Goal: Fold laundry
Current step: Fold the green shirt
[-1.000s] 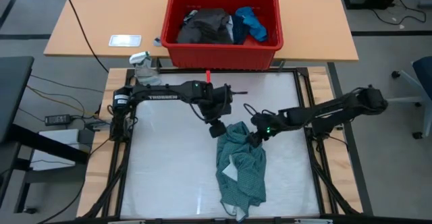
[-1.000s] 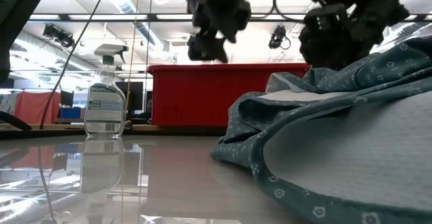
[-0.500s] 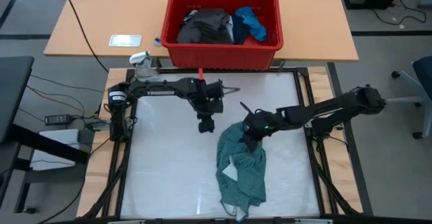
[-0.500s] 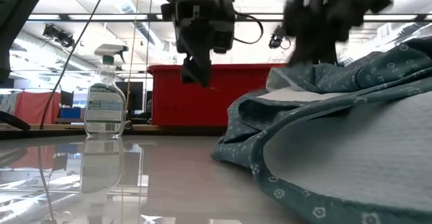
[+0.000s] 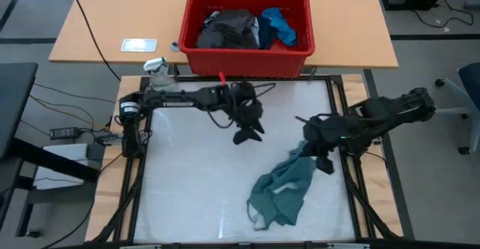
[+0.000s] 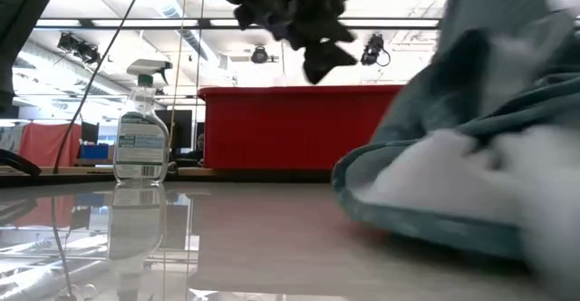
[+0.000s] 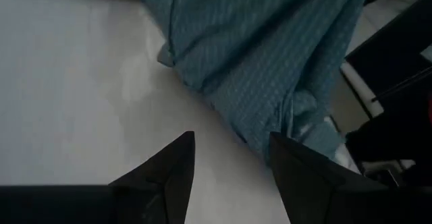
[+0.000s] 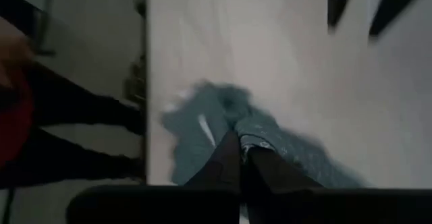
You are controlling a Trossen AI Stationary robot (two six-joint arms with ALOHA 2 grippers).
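Note:
The teal-green shirt lies bunched on the white table, right of the middle. One end rises to my right gripper, which is shut on it. The same shirt fills the right of the low view. My left gripper hangs open above the table's far middle, clear of the cloth. In its wrist view the shirt lies beyond its fingers. More laundry, a dark grey piece and a bright blue piece, lies in the red bin. My right gripper pinches a bunched bit of the shirt's far right end between its two shut fingers. It comes at the cloth from the table's right side, slanting down. That end is raised off the table, and the rest trails down with the near end on the table.
The red bin stands on the wooden table beyond the far edge. A clear spray bottle stands at the far left corner and shows in the low view. A flat white thing lies left of the bin. Bare table lies on the left.
My right gripper has taken hold of the shirt's far end and drawn it up and toward the table's right edge. That end has lifted and the cloth has stretched into a slant, while its near end has stayed on the table. My left gripper has turned about above the far middle.

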